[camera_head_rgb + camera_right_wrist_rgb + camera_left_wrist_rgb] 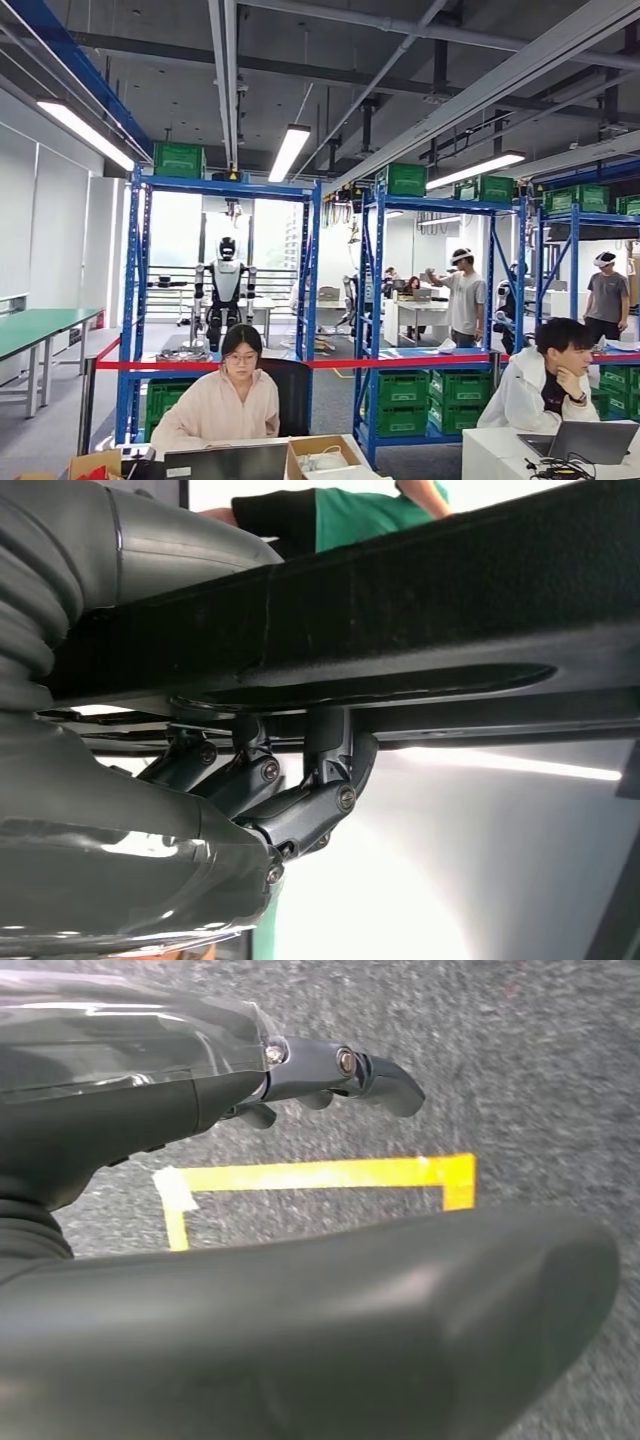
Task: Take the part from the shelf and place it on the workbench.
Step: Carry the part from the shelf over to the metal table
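Fingers (317,805) of the right hand (173,830) curl up against the underside of a long, flat black part (453,600), with the grey thumb (189,530) lying over its other face. The slab is clamped between them. I take it to be the part from the task, carried edge-on so that its length runs out past the hand. Behind it I can make out a person in a green top (362,510) and bright window light.

The left hand (226,1090) is slack. Its dark fingers (377,1075) are stretched out straight and well apart from the thick thumb (340,1340), holding nothing. It hangs low over the grey floor (528,1080), where a corner of yellow tape (324,1173) marks a standing spot.

Out across the room, the robot faces blue shelving (226,190) topped with green crates (180,160), and a red barrier tape (340,363) stretches across the bays. Two people sit at near desks, one in a pale top (226,400) and one in white on the right (543,385). Another robot (225,285) stands far off behind the shelves. A green tabletop (38,325) sits at the far left and may be the workbench, though I cannot tell. By my reading the pick is done, and what remains is the carry and the set-down.
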